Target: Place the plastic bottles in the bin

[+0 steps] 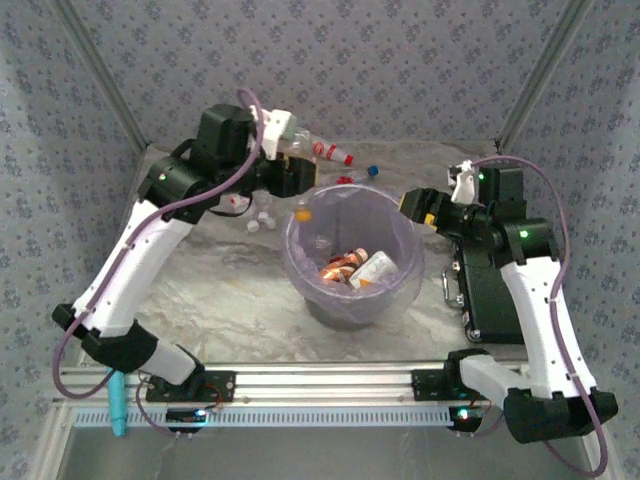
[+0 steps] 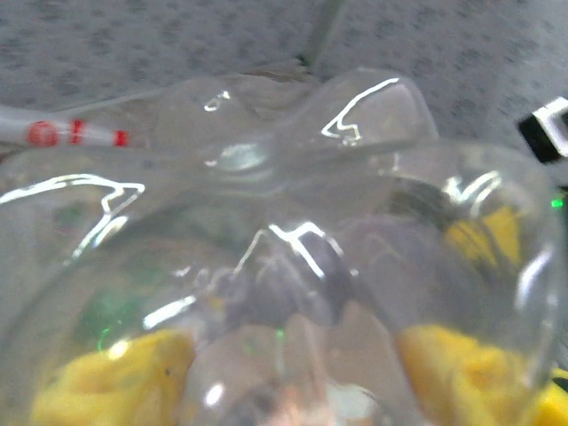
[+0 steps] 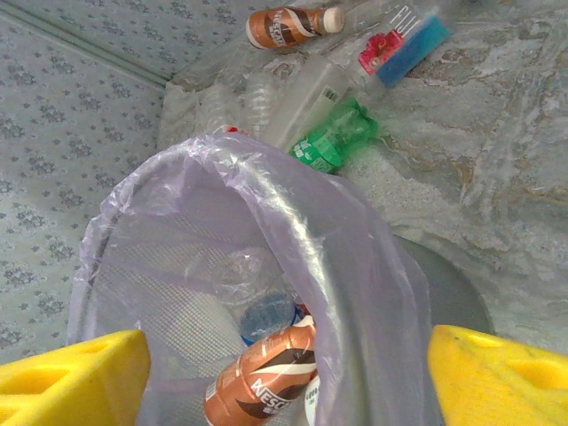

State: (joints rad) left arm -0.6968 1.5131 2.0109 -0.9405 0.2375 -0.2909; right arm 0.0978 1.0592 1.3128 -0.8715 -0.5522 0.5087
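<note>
Carrying the clear bottle: your left end effector point(image 2: 293, 382) is clenched on a clear bottle point(image 2: 293, 266), and its yellow pads point(image 2: 461, 373) show through the plastic low in the left wrist view.
Doing it well: bring the load over the middle of the bin point(image 3: 293, 213) before you let go. A light, crumpled bottle dropped at the rim would likely bounce off. Stay above the lavender liner point(image 3: 355, 293) so nothing snags.
Bottle and left end effector: the bottle sits between the jaws, just up and left of the bin's rim in the top view.
Right end effector point(image 3: 284, 377): released, with its yellow fingers wide apart at the lower corners of the right wrist view and nothing between them. It hangs at the bin's right rim, so mind it as you swing in.
Bin: centre of the top view, on the counter point(image 3: 497, 177), with a brown-labelled bottle point(image 3: 262, 377) inside.
Bottles to fetch: a green-labelled bottle point(image 3: 333, 142) and others lie beyond the rim, near the top of the right wrist view.
</note>
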